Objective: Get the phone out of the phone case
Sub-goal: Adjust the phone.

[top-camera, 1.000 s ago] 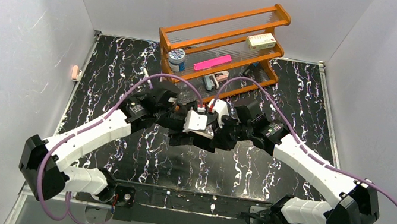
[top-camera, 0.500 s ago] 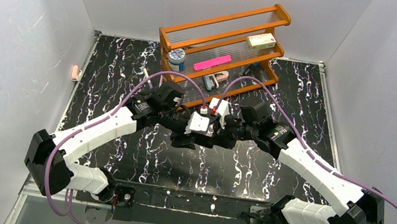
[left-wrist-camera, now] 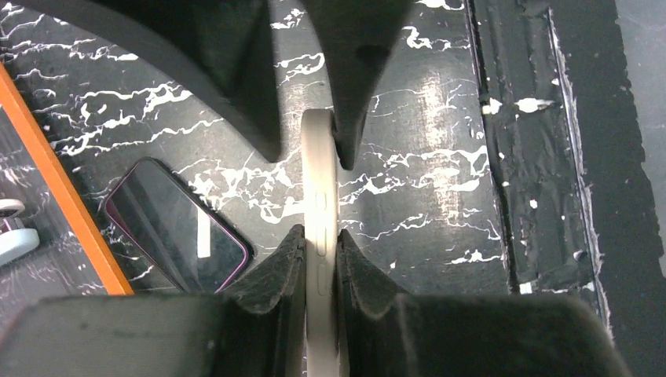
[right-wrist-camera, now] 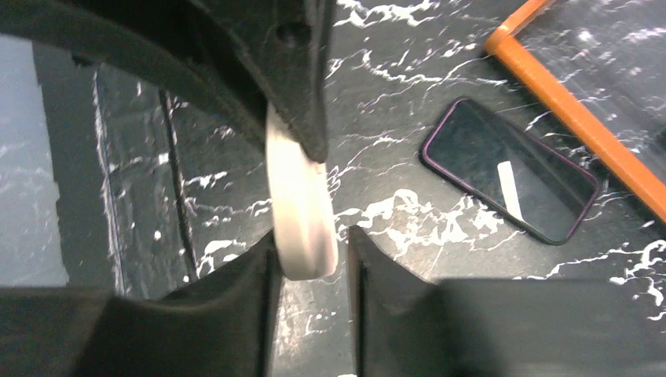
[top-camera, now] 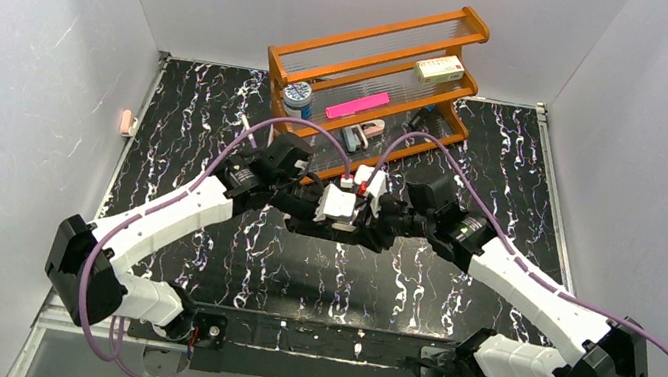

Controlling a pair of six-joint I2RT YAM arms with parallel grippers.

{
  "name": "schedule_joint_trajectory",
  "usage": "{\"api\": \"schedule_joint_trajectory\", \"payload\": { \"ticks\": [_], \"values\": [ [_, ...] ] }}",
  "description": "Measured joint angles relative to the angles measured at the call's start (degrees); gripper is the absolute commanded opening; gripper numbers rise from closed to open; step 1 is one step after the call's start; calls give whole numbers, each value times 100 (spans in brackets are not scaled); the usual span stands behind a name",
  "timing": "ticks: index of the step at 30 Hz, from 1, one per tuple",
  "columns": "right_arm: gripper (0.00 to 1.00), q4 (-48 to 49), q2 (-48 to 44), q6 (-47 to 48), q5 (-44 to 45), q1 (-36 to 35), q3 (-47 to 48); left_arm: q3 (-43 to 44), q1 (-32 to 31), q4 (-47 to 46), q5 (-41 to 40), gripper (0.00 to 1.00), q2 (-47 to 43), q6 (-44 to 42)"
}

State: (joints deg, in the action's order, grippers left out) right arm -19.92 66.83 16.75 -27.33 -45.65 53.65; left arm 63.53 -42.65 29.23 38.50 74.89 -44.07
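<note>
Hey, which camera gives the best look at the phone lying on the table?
The right wrist view: the phone lies whole and unobstructed, glossy face up, beside the orange rack. The left wrist view shows it too, off to the left side. In the top view the arms hide it.

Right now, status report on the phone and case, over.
Left end effector shut on case. Right end effector open around it. Phone out, flat on table beside orange rack.

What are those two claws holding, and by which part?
The left gripper pinches the pale phone case across its faces near one end. The right gripper straddles the other end, a gap showing. The phone lies on the table.
</note>
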Motion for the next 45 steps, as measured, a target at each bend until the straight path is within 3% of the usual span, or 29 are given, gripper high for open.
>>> {"api": "schedule_joint_trajectory", "payload": {
  "ticks": [2,10,17,23,34,45],
  "values": [
    [68,374,-103,-2,151,24,-153,-111,-20,-153,-181,0,-87,262],
    [98,2081,-850,-299,743,170,-1145,-699,-15,-922,-1353,0,-428,1703],
    [99,3204,-1049,-1266,1665,214,-1711,-1121,50,-2020,-2468,0,-737,3329],
    [99,3604,-1064,-2415,2599,221,-1779,-1416,155,-2903,-3591,0,-920,4896],
    [99,4507,-916,-4712,2688,234,-2223,-3228,245,-4881,-5455,0,-2420,7783],
    [96,6129,525,-7003,1735,236,-2243,-4247,258,-6701,-5908,0,-2402,10347]
  ]
}}
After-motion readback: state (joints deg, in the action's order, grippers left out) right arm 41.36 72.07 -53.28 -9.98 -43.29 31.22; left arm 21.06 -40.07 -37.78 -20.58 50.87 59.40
